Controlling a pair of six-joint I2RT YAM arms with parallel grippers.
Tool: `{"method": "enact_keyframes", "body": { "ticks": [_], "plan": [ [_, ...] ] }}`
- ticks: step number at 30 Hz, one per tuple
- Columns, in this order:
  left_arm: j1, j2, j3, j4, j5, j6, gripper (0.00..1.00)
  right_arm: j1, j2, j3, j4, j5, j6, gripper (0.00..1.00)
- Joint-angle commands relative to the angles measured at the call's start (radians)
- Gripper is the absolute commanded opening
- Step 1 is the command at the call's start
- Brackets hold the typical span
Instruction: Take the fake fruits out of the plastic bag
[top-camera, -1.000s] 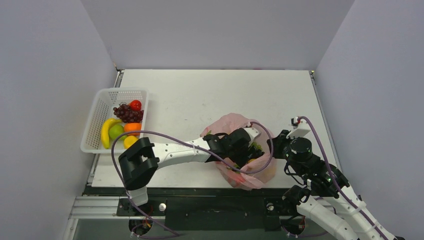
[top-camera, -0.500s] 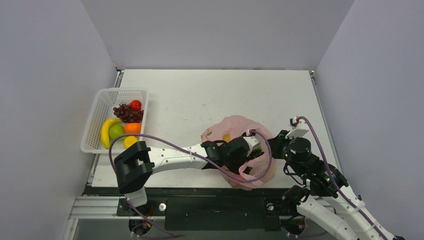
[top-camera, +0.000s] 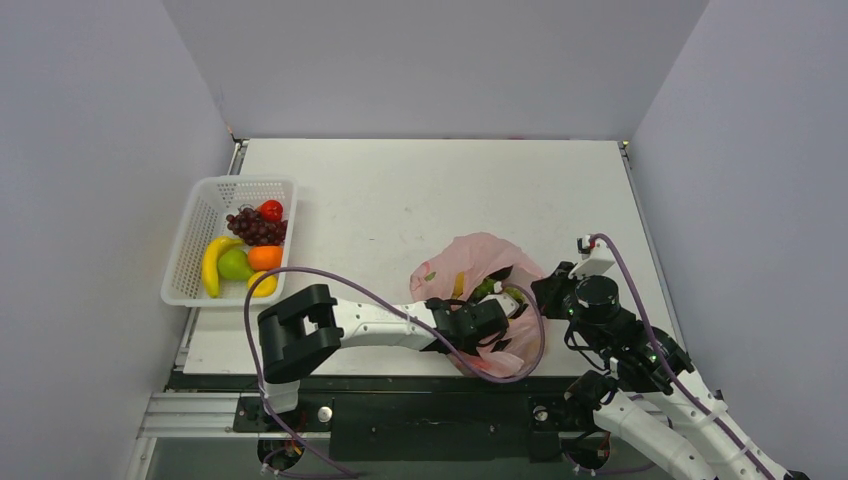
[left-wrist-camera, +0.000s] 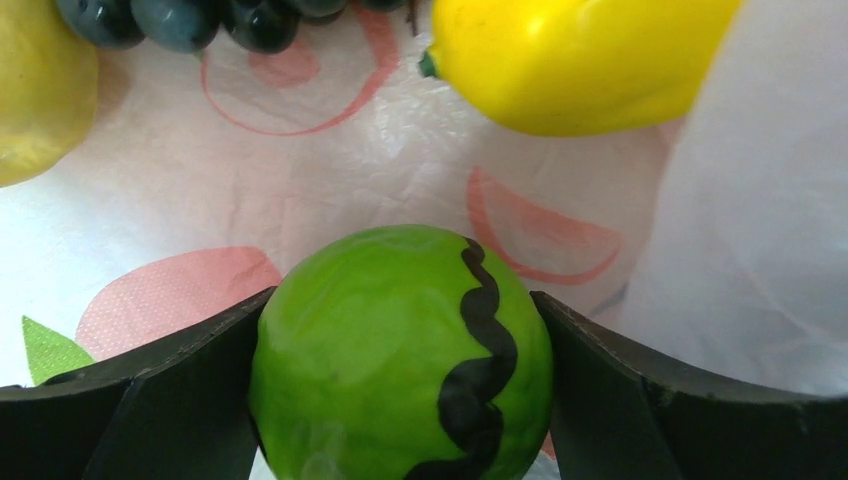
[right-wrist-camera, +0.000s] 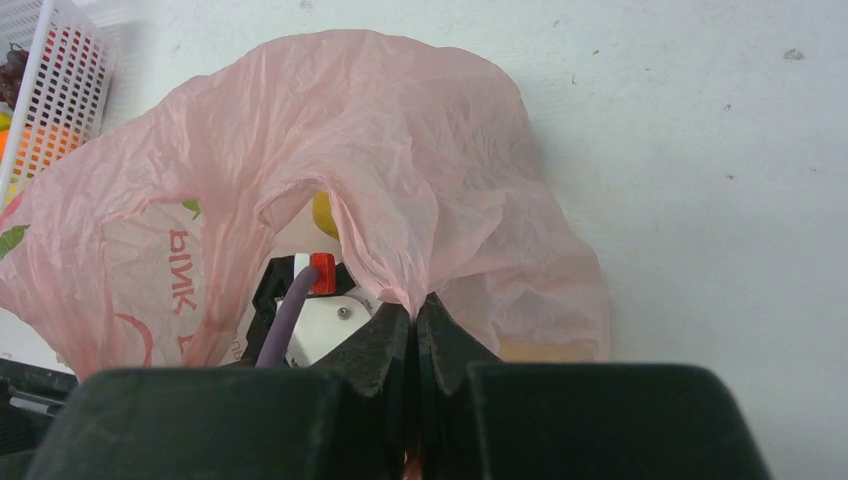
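Left wrist view: green fruit (left-wrist-camera: 380, 370) between wide-spread jaws of left gripper (left-wrist-camera: 400, 295), inside plastic bag (left-wrist-camera: 330, 170); clamped or not, cannot tell. Right wrist view: bag rim pinched between pressed-together jaws of right gripper (right-wrist-camera: 413, 310).

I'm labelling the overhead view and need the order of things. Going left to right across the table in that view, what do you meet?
White mesh basket of fake fruits → pink plastic bag → right tool, pinching the bag's rim.
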Motion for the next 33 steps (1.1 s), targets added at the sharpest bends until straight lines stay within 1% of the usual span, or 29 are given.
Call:
{"method": "enact_keyframes", "body": {
  "ticks": [1, 3, 4, 5, 6, 7, 8, 9, 10, 11, 14, 18, 19, 20, 21, 24, 27, 30, 33],
  "plan": [
    [-0.004, 0.022, 0.026, -0.046, -0.07, -0.005, 0.84, 0.001, 0.01, 0.005, 0.047, -0.01, 0.011, 0.0],
    [-0.006, 0.003, 0.018, -0.023, -0.065, -0.004, 0.78, 0.001, 0.012, 0.003, 0.047, -0.011, 0.012, 0.0],
    [-0.006, -0.014, 0.015, -0.006, -0.06, -0.004, 0.73, 0.001, 0.012, 0.003, 0.049, -0.012, 0.012, 0.0],
    [-0.007, -0.025, 0.01, 0.002, -0.058, -0.005, 0.69, 0.001, 0.012, 0.003, 0.049, -0.011, 0.012, 0.0],
    [-0.007, -0.047, 0.009, 0.017, -0.057, -0.004, 0.62, 0.001, 0.012, 0.002, 0.049, -0.01, 0.012, 0.0],
    [-0.007, -0.058, 0.006, 0.024, -0.056, -0.004, 0.6, 0.002, 0.013, 0.0, 0.05, -0.01, 0.012, 0.0],
    [-0.006, -0.083, 0.005, 0.038, -0.058, -0.004, 0.55, 0.001, 0.013, -0.001, 0.05, -0.01, 0.012, 0.0],
    [-0.006, -0.096, 0.002, 0.052, -0.059, -0.002, 0.48, 0.001, 0.013, -0.004, 0.05, -0.011, 0.012, 0.0],
    [-0.004, -0.126, 0.0, 0.059, -0.062, -0.002, 0.44, 0.001, 0.013, -0.006, 0.05, -0.011, 0.012, 0.0],
    [-0.003, -0.14, -0.004, 0.075, -0.067, -0.002, 0.36, 0.001, 0.011, -0.008, 0.05, -0.011, 0.015, 0.0],
    [0.008, -0.218, -0.013, 0.111, -0.068, -0.002, 0.25, 0.002, 0.009, -0.009, 0.049, -0.01, 0.019, 0.0],
    [0.04, -0.314, -0.044, 0.179, -0.039, -0.012, 0.16, 0.001, -0.003, -0.014, 0.05, -0.003, 0.019, 0.0],
    [0.044, -0.33, -0.058, 0.203, -0.025, -0.016, 0.1, 0.001, -0.005, -0.014, 0.05, -0.001, 0.019, 0.0],
    [0.054, -0.362, -0.066, 0.214, -0.019, -0.025, 0.07, 0.002, -0.008, -0.015, 0.049, 0.002, 0.019, 0.0],
    [0.061, -0.379, -0.081, 0.238, -0.005, -0.029, 0.01, 0.001, -0.01, -0.015, 0.048, 0.003, 0.019, 0.0],
    [0.088, -0.47, -0.139, 0.302, 0.044, -0.049, 0.0, 0.002, -0.016, -0.015, 0.045, 0.009, 0.017, 0.0],
    [0.123, -0.567, -0.188, 0.391, 0.136, -0.061, 0.0, 0.001, -0.015, -0.017, 0.043, 0.017, 0.016, 0.0],
    [0.153, -0.658, -0.254, 0.475, 0.19, -0.085, 0.0, 0.002, -0.008, -0.013, 0.043, 0.015, 0.014, 0.0],
    [0.197, -0.783, -0.305, 0.518, 0.219, -0.086, 0.0, 0.001, -0.004, -0.016, 0.043, 0.023, 0.008, 0.0]
  ]
}}
